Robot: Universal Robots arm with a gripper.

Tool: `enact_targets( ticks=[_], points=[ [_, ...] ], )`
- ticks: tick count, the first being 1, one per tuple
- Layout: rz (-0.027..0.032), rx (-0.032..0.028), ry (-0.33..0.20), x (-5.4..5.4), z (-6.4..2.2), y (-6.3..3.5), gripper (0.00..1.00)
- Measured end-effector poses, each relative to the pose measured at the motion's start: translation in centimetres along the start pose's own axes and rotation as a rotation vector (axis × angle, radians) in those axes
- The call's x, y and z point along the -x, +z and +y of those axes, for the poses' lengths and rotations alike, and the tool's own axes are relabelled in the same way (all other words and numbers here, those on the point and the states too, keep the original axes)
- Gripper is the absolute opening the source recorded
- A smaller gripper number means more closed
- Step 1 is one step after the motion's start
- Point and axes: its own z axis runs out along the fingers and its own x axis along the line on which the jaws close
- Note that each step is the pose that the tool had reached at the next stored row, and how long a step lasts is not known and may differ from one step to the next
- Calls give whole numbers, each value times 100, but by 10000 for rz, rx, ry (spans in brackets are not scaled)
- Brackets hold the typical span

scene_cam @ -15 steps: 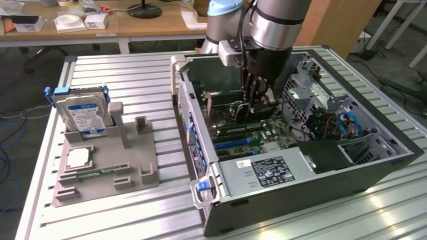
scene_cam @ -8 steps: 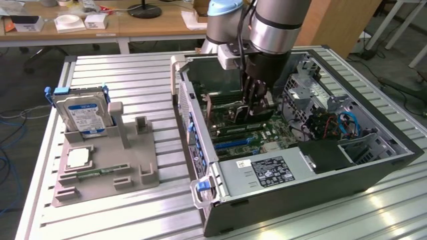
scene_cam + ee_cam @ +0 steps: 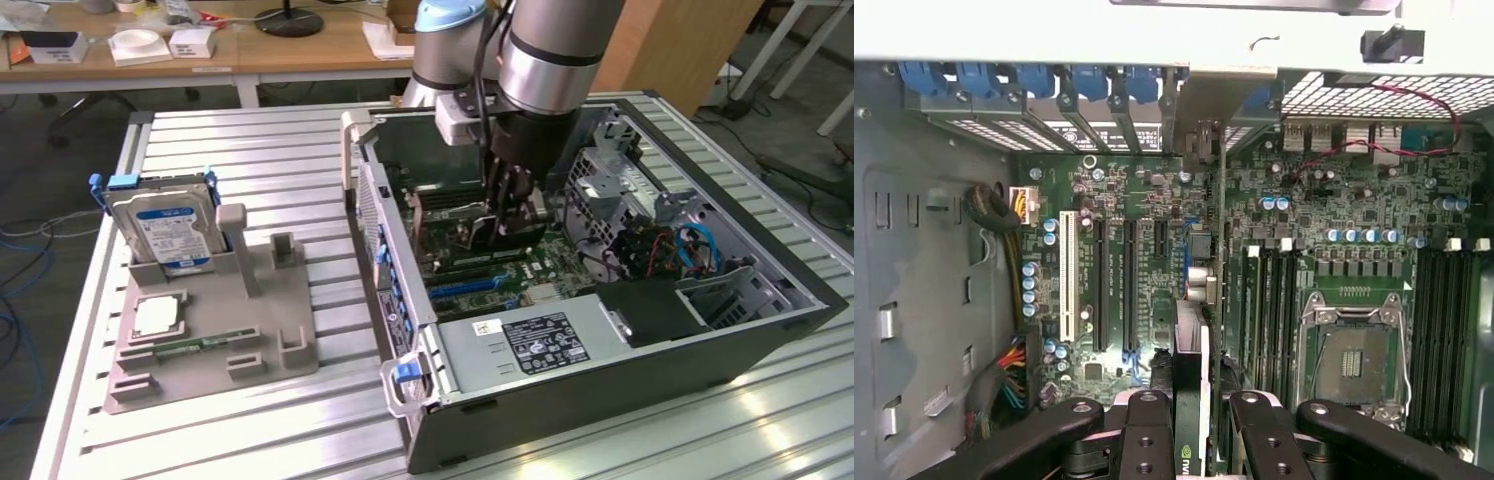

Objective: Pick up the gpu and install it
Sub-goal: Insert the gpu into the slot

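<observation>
In the exterior view, the arm (image 3: 541,60) reaches straight down into the open computer case (image 3: 747,335) on the bench (image 3: 240,150). Its gripper (image 3: 507,225) sits low over the motherboard (image 3: 514,275), with the gpu (image 3: 470,222) clamped upright between the fingers. To the exterior view's left, a hard drive (image 3: 163,228) stands in a grey holder (image 3: 254,345).

In the wrist view, the fingers (image 3: 1146,440) are partly closed on the edge-on gpu (image 3: 1192,350), whose bracket reaches the case's rear slots (image 3: 1069,95). The CPU socket (image 3: 1354,355) lies beside it.

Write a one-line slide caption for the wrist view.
Claw holding the gpu edge-on above the motherboard inside the open computer case.
</observation>
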Motion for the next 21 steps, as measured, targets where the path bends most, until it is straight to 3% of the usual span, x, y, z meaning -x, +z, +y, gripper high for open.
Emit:
enact_targets(
  ticks=[21],
  points=[
    [0, 0, -1, -11, 36, 162, 27]
  ],
)
